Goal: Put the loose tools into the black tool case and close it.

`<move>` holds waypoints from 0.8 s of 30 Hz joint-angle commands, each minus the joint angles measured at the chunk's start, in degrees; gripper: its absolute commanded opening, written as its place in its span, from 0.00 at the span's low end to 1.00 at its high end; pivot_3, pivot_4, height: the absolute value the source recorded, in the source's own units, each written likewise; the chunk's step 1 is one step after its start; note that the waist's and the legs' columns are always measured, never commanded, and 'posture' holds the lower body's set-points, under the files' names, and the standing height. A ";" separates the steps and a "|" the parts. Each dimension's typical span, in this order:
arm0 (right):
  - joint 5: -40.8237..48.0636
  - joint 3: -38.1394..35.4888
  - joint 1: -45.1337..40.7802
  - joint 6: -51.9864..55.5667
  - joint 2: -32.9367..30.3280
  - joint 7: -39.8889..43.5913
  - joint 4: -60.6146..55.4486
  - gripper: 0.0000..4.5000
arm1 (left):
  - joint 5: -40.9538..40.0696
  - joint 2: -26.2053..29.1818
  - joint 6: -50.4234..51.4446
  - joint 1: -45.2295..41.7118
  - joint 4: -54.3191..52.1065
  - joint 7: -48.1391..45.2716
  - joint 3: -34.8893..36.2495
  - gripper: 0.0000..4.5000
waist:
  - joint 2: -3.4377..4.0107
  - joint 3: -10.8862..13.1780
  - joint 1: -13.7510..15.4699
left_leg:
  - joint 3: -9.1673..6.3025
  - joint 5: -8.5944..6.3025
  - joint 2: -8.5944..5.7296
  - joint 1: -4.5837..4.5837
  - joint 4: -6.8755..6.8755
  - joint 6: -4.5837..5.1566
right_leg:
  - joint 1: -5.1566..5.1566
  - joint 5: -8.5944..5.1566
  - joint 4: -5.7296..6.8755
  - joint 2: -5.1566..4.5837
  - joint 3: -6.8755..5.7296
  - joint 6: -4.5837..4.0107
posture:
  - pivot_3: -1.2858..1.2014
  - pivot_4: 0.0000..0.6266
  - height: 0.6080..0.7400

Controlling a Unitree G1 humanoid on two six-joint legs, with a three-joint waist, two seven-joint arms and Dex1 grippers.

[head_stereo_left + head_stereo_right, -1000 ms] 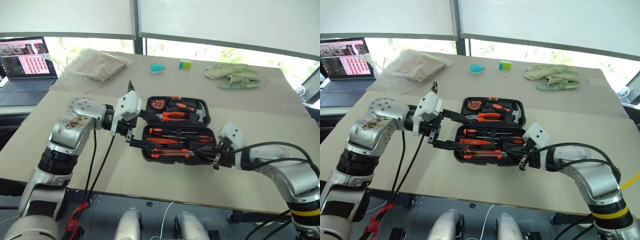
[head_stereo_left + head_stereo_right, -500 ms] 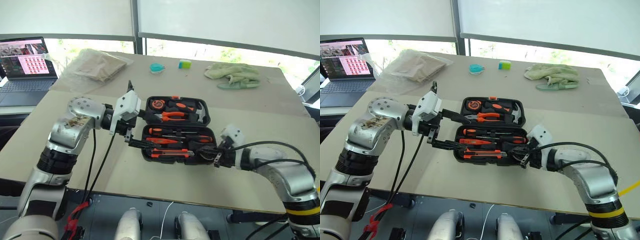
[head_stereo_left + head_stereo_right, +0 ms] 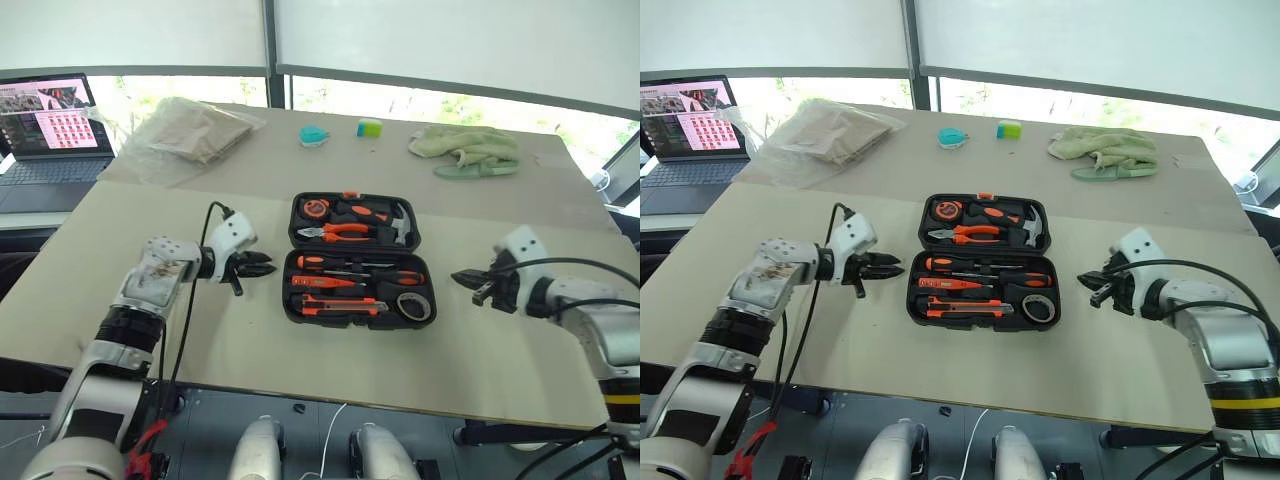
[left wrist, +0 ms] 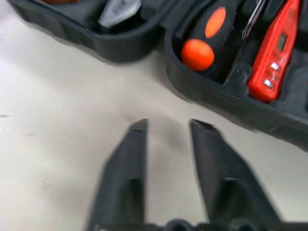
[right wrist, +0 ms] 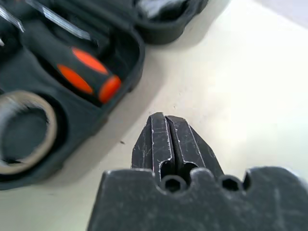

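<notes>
The black tool case lies open and flat on the table. Its near half holds two orange-and-black screwdrivers, a utility knife and a greyish ring. The far half holds pliers, a hammer and a tape measure. My left gripper hovers low over the table just left of the case, open by a narrow gap and empty. My right gripper is just right of the case, shut on nothing. The ring and a screwdriver handle lie ahead of it.
A laptop sits at the far left, with a plastic bag beside it. A green cloth and two small items lie at the back. The table's front edge runs close below the case.
Both grippers have drawn away from the case: the left one down and to the left, the right one out to the right. The left fingers have narrowed. The case has not moved.
</notes>
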 commanded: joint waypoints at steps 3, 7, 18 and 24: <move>-3.53 3.47 -4.78 -5.80 2.15 2.86 4.97 0.00 | 0.41 -3.25 -0.41 -0.66 0.13 1.45 0.21 0.02 | 0.01 0.00 -0.05 | 0.00 0.00 0.00 0.00 0.00 0.00 | 0.00 0.00 0.00 0.01 0.00 0.00 | 0.52 0.24 1.00; -1.85 4.67 -5.21 -6.32 2.98 7.67 2.32 0.00 | -1.49 -2.85 2.03 0.72 -4.25 -2.06 0.00 0.02 | 0.02 0.00 0.12 | -0.01 0.00 0.00 0.00 0.01 0.00 | 0.01 0.01 0.02 0.00 0.00 0.01 | 0.52 0.24 1.00; 1.37 2.37 7.98 -5.23 -0.92 14.45 -14.43 0.00 | -4.62 4.21 0.90 7.69 -14.88 -14.48 -0.42 0.02 | 0.02 0.00 0.03 | 0.01 -0.01 0.00 -0.01 -0.31 0.00 | -0.13 0.00 -0.02 -0.01 -0.02 -0.02 | 0.52 0.24 1.00; 1.79 -0.35 15.94 -4.13 -1.34 13.53 -21.21 0.00 | -3.14 7.32 -0.99 13.04 -19.07 -15.85 -1.02 0.02 | 0.03 0.00 -0.03 | 0.01 -0.01 0.00 0.03 -0.31 -0.01 | -0.11 -0.02 -0.01 -0.01 -0.01 -0.04 | 0.52 0.24 1.00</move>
